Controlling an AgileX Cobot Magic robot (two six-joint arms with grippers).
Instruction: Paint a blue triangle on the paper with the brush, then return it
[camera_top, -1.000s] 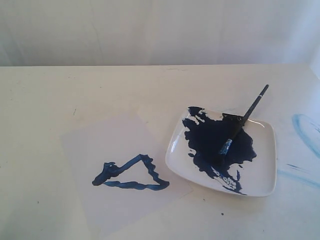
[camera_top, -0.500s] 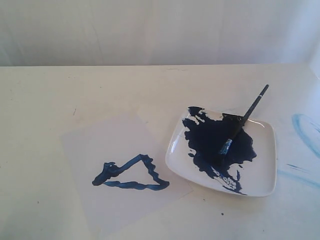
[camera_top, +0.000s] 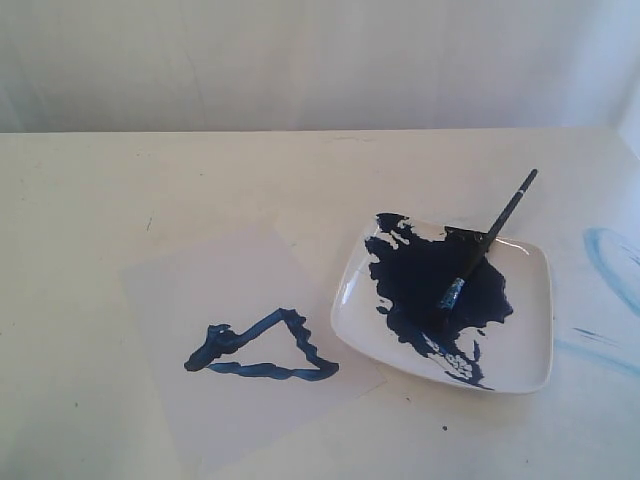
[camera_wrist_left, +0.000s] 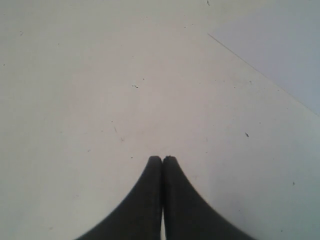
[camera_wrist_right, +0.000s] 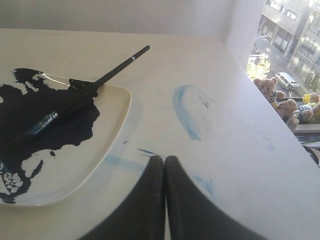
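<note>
Unchanged since a second ago: brush (camera_top: 487, 240) resting across the plate (camera_top: 520, 345) at right, blue triangle (camera_top: 270, 372) painted on the paper (camera_top: 220, 280) at left (looks finished). Left tool (camera_wrist_left: 162, 159), right tool (camera_wrist_right: 165, 159): pressed together, empty.

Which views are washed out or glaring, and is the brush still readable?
Exterior view: hazy, low contrast, paper barely separates from the table; glint on the plate rim; brush readable. Right wrist view: daylit window in frame, brush sharp. Left wrist view: flat light, paper edge faint.

Paper (camera_wrist_left: 285, 45) partly beyond frame edge.
</note>
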